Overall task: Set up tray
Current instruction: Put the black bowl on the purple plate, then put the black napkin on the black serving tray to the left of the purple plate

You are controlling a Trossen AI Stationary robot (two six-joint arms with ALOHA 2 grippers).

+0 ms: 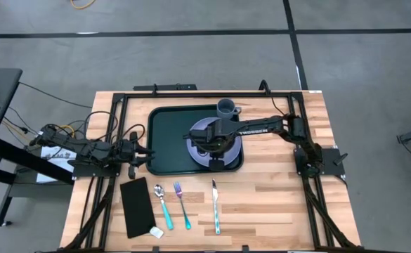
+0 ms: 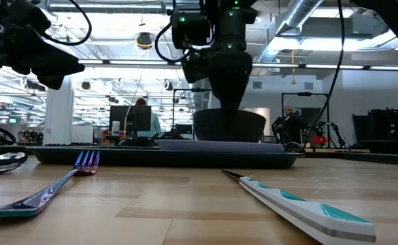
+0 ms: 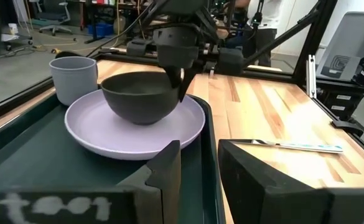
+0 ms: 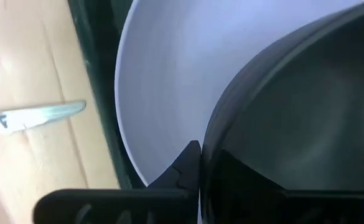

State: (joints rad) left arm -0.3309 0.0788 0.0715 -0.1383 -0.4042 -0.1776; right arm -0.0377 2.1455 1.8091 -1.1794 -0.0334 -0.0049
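The dark green tray (image 1: 166, 144) lies mid-table. On it rest a lavender plate (image 3: 101, 134) and, at its far edge, a grey cup (image 1: 226, 107). A dark bowl (image 3: 138, 99) sits upright on the plate. My right gripper (image 1: 218, 139) reaches in from the table's right and is shut on the bowl's rim. My left gripper (image 3: 200, 168) waits open at the tray's left edge, pointing at the plate and touching nothing. My right gripper holds the bowl by its rim (image 3: 183, 84), on the side toward the table's front. One finger (image 4: 185, 165) is outside the wall and the other is inside the hollow. The fingers come from above, pointing down. The bowl stands upright with its base on the plate (image 4: 169, 74).
Near the table's front edge lie a black napkin (image 1: 136, 206), a spoon (image 1: 163, 207), a fork (image 1: 182, 204) and a knife (image 1: 216, 207), with a small white object (image 1: 156, 232) by the napkin. Bare wood extends to the right of the knife.
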